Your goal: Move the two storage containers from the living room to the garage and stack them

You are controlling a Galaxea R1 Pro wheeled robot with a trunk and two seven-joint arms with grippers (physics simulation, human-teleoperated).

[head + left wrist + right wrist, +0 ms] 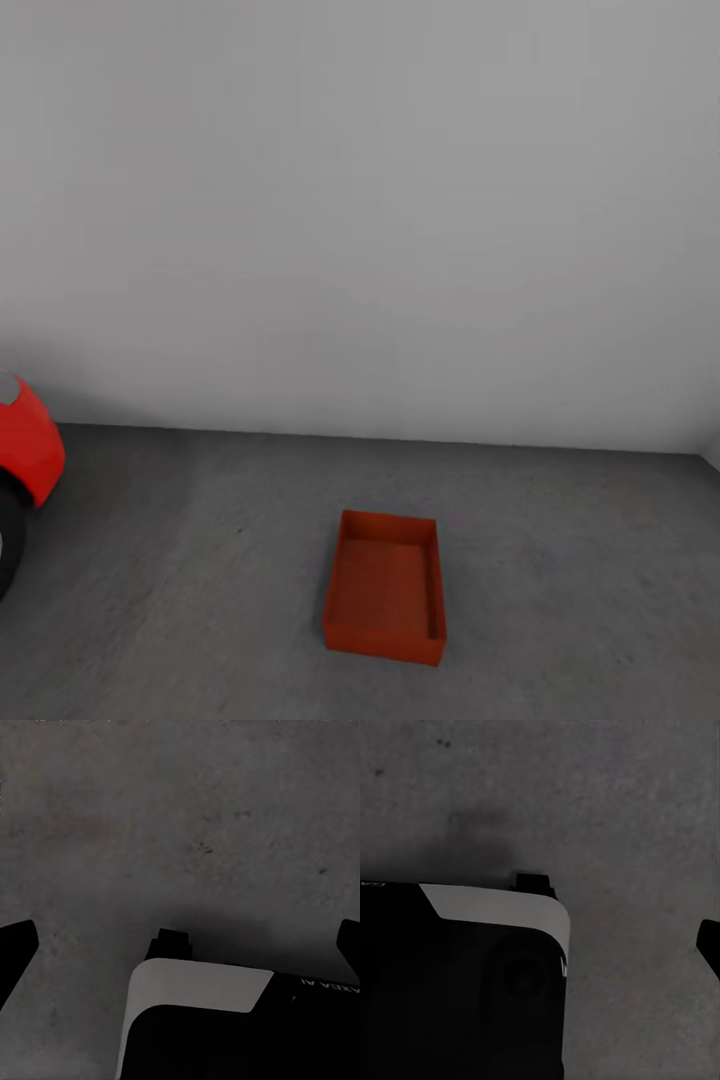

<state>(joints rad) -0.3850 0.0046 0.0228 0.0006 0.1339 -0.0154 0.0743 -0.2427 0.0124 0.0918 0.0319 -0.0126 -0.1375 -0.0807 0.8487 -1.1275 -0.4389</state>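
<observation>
I am in the garage, and the living room is out of view. One storage container (385, 590), an orange-red lidless bin, sits upright and empty on the dark grey concrete floor (190, 560), ahead and slightly right of centre. My left gripper (181, 941) hangs open over bare floor, its black fingertips (15, 952) at the picture's two sides with nothing between them. Of my right gripper, one black fingertip (709, 945) stands far out at the edge over bare concrete, so it is open and holds nothing.
A plain white wall (360, 200) closes the room behind the bin. The red car (25, 450), with its dark tyre, stands at the far left. My own black-and-white base (202, 1020) shows below both wrists. Open floor surrounds the bin.
</observation>
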